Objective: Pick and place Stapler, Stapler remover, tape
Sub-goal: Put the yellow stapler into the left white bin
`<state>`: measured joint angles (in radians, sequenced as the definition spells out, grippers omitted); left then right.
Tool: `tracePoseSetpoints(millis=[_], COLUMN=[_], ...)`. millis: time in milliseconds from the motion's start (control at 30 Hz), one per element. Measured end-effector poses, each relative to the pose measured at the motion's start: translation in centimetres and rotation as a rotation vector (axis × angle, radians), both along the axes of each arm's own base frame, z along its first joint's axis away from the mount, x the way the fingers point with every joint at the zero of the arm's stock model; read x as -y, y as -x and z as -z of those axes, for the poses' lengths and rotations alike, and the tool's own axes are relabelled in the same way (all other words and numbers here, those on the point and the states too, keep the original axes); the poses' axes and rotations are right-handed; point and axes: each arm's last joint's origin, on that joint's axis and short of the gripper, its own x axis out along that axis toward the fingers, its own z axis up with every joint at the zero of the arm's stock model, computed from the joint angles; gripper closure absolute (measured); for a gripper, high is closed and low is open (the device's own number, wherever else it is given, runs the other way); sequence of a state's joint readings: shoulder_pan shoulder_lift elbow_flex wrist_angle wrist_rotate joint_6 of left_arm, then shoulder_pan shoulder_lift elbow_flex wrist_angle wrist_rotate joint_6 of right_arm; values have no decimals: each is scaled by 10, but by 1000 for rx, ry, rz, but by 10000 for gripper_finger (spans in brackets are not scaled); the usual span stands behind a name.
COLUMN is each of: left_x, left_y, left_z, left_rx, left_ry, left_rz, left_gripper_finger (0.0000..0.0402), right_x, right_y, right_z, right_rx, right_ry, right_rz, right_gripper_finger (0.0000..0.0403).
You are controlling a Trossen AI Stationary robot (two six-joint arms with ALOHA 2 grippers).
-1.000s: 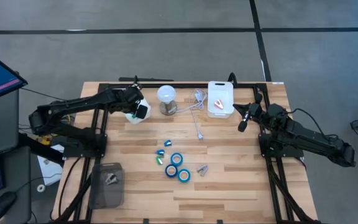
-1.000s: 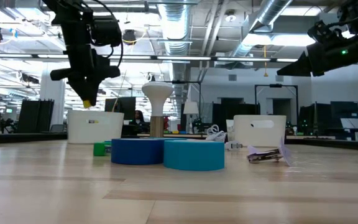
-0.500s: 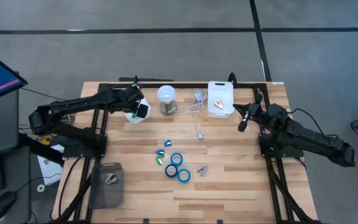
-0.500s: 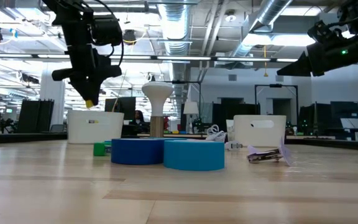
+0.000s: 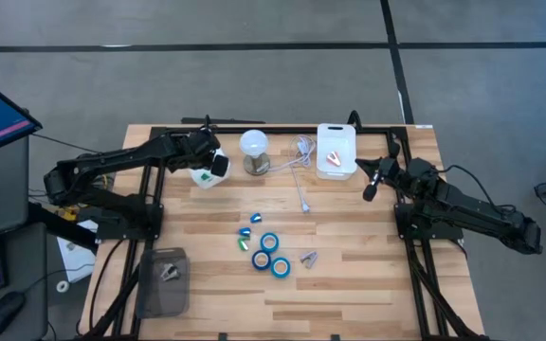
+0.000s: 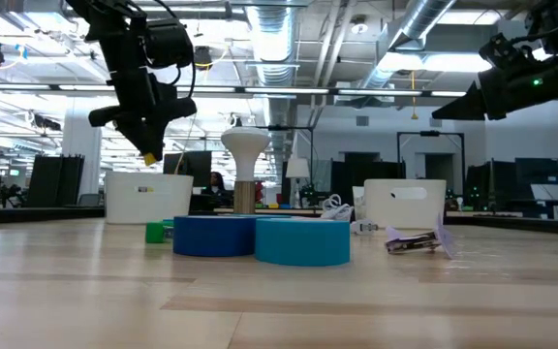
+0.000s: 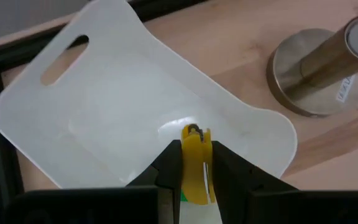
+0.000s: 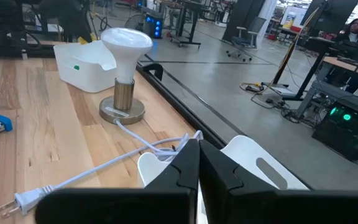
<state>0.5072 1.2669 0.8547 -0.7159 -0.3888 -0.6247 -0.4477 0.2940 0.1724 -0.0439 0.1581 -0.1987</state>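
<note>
Three blue tape rolls (image 5: 269, 254) lie flat mid-table, with a small blue stapler (image 5: 245, 231) and a green one (image 5: 245, 244) to their left and a grey staple remover (image 5: 308, 258) to their right. My left gripper (image 5: 214, 168) hangs above a white bin (image 5: 199, 180) at the far left, shut on a small yellow stapler (image 7: 196, 168). My right gripper (image 5: 368, 190) is shut and empty, raised beside the second white bin (image 5: 336, 142), which holds an orange piece (image 5: 333, 157). My left gripper pinches the yellow stapler between its two fingers (image 7: 169, 163), coming from above and pointing down. One end of the stapler, with a bit of metal (image 7: 194, 130), sticks out past the fingertips. It is lifted clear above the white bin's floor (image 7: 104, 106).
A bulb-shaped lamp (image 5: 254, 150) with a metal base (image 7: 309, 74) stands between the two bins; its white cord (image 5: 301, 194) trails toward mid-table. A grey tray (image 5: 164, 281) sits at the near left corner. Black frame rails run along the table's sides.
My left gripper, still shut on the yellow stapler, has shifted a little toward the table's right and tipped slightly above the white bin. Nothing else has moved.
</note>
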Motion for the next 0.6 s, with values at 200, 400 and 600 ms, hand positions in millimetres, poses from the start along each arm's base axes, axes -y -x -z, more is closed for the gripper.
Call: tracePoseSetpoints(millis=[200,400,600], left_x=[0,1,6], left_y=[0,3,12], left_z=[0,8,30], left_rx=[-6,-26,-49], left_ry=[-12,0,33], left_rz=[-6,-8,-49], left_gripper_finger=[346,346,346], right_x=[0,0,0], right_y=[0,0,0], right_z=[1,1,1], right_rx=[1,3,4], right_ry=[-14,-14,-15], right_rz=[2,2,2], right_gripper_finger=[403,403,403])
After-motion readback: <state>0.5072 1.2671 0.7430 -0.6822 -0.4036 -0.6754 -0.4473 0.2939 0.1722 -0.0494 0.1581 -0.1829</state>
